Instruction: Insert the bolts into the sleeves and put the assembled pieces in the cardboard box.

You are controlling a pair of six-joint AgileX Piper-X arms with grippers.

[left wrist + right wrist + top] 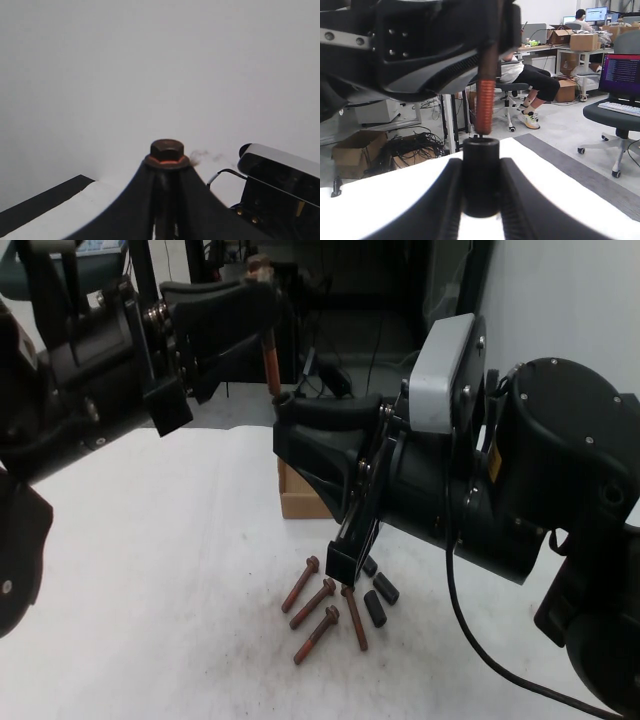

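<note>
Up over the bench (150,540): bolt (484,105) hangs upright, threaded end down, tip right at the mouth of the sleeve (480,177). Can't tell if it's actually inside yet.
Left gripper (166,175): clamped on the bolt's shank just under the hex head.
Right gripper (481,167): pinching the sleeve upright between both fingers, directly below the bolt.
Down on the bench: four loose bolts (313,602) and a few spare sleeves (375,607) lying close together, waiting their turn.
Cardboard box (300,502): just behind that pile, mostly hidden by the right arm.
Where it's at, imo: mid-insertion on this pair, nothing boxed that I can see.
What could go wrong: if the tip sits slightly off-centre it'll catch the rim, and pushing down then could tilt the sleeve in its pinch or slide the bolt up through the left fingers. A binding thread could do the same.
</note>
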